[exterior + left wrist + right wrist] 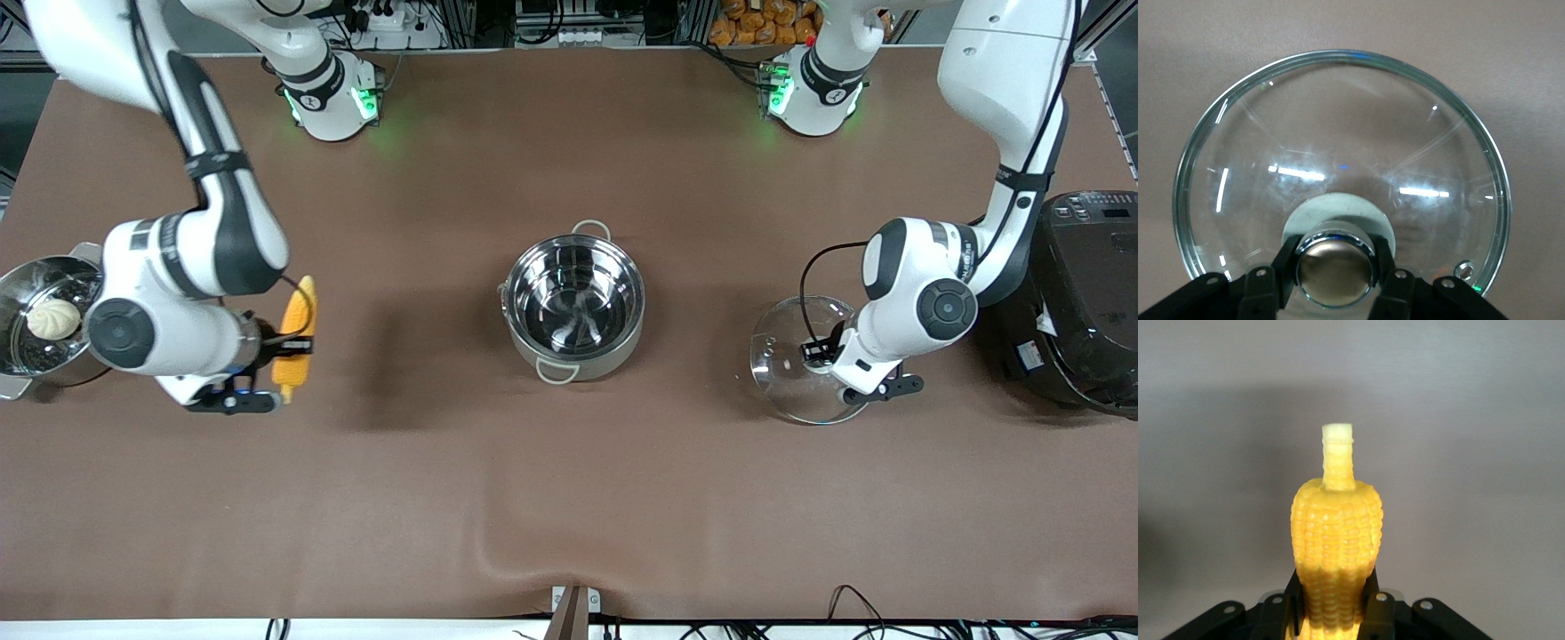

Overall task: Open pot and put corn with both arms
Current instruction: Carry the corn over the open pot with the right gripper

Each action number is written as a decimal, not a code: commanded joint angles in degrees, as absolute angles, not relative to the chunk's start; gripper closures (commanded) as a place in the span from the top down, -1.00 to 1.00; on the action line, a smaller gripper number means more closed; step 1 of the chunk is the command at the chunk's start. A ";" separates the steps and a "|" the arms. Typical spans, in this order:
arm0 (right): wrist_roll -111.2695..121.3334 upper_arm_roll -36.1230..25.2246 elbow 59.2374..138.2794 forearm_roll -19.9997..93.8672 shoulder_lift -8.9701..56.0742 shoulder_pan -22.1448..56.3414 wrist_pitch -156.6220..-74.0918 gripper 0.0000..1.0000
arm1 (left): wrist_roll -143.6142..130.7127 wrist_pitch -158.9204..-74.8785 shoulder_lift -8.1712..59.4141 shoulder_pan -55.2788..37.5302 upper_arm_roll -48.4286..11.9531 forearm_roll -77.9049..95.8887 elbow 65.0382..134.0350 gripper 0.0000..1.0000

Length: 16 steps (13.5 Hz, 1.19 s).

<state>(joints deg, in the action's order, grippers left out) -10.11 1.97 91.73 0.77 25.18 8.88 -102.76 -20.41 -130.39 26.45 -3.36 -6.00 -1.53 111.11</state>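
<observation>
The shiny steel pot (613,354) stands open and empty at the middle of the table. My left gripper (822,352) is shut on the knob (1335,268) of the clear glass lid (784,356). It holds the lid low over the brown table cover, between the pot and the rice cooker; the glass fills the left wrist view (1338,133). My right gripper (277,345) is shut on the yellow corn cob (299,311) and holds it over the table, between the steamer pot and the open pot. In the right wrist view the corn (1337,527) sits between the fingers (1379,613), its pale stalk pointing away.
A steel steamer pot (20,373) with a white bun (53,318) stands at the right arm's end of the table. A big black rice cooker (1085,293) stands at the left arm's end. The brown cover has a raised fold near the front edge (569,556).
</observation>
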 commanded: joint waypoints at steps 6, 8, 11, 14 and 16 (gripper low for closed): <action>-14.66 1.49 84.30 8.43 26.10 25.73 -100.89 -1.00 | -20.21 -131.22 27.95 -2.55 -6.50 -2.55 111.27 -0.92; -21.24 1.49 80.01 8.53 28.99 31.35 -100.99 -1.00 | -20.21 -131.40 28.47 -2.55 -6.50 -2.55 111.18 -0.92; -28.11 1.49 74.98 8.53 33.12 36.46 -102.38 -1.00 | -20.21 -131.66 28.92 -2.64 -6.50 -2.55 110.92 -0.77; -29.35 1.41 72.87 8.44 36.38 39.46 -106.33 -1.00 | -20.30 -131.66 28.92 -2.64 -6.50 -2.55 110.74 0.55; -30.14 1.41 70.67 8.44 38.84 40.25 -108.19 -1.00 | -20.30 -131.66 28.74 -2.55 -6.50 -2.55 110.48 1.00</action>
